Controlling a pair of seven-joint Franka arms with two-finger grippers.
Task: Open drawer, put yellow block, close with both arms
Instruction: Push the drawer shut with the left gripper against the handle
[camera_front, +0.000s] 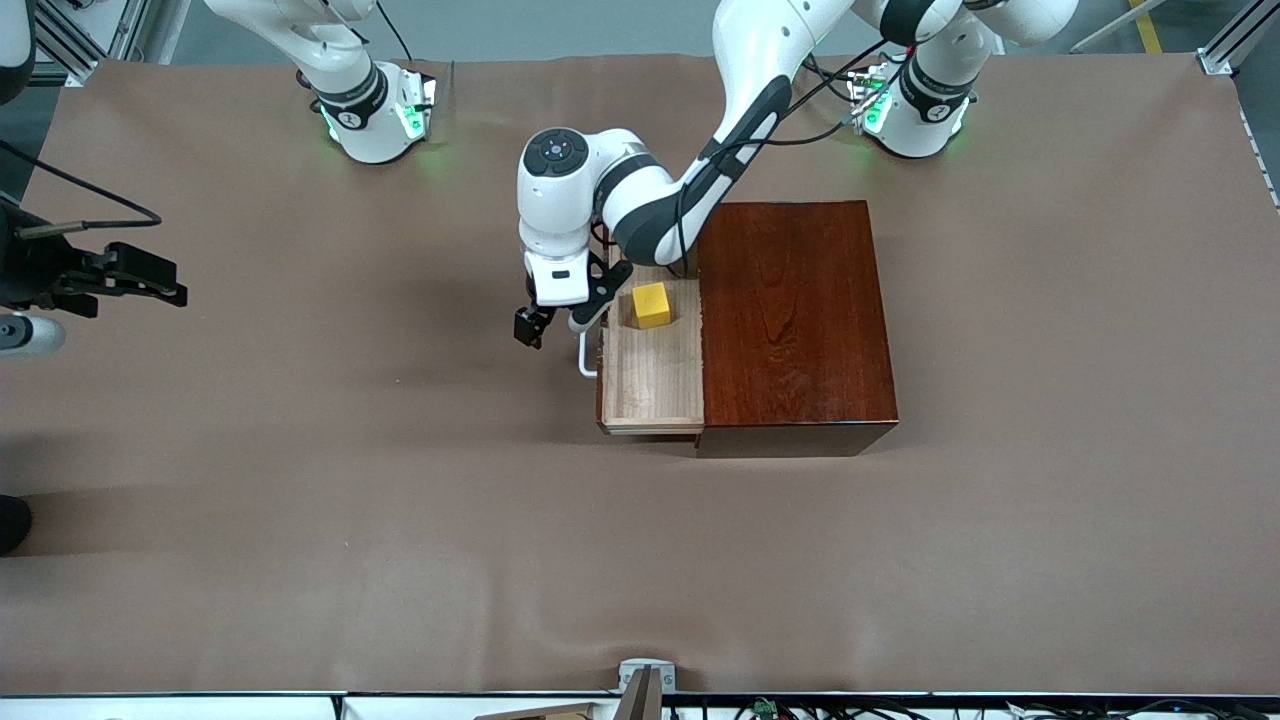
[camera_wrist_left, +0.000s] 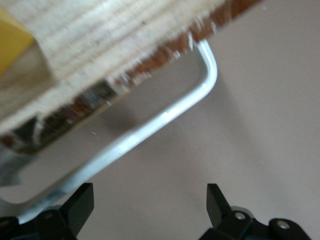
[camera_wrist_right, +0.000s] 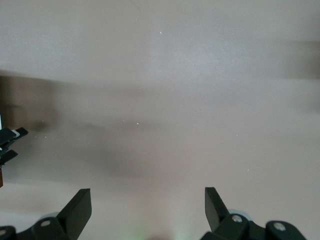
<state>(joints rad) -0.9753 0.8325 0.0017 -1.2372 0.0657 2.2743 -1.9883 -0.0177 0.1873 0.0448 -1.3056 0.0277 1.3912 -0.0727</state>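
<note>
The glossy mahogany box (camera_front: 795, 320) stands in the middle of the table. Its drawer (camera_front: 655, 375) is pulled out toward the right arm's end, pale wood inside. The yellow block (camera_front: 651, 304) lies in the drawer, near its farther end; a corner of it shows in the left wrist view (camera_wrist_left: 12, 42). My left gripper (camera_front: 560, 320) is open and empty, just in front of the drawer's white handle (camera_front: 585, 355). In the left wrist view the handle (camera_wrist_left: 165, 117) lies close ahead of the gripper (camera_wrist_left: 150, 200), untouched. My right gripper (camera_front: 150, 278) moves, open and empty, over bare table at the right arm's end (camera_wrist_right: 148, 205).
A brown cover (camera_front: 400, 520) spreads over the whole table. A small metal bracket (camera_front: 645, 680) sits at the table edge nearest the front camera. The green-lit arm bases (camera_front: 375, 115) stand along the edge farthest from the front camera.
</note>
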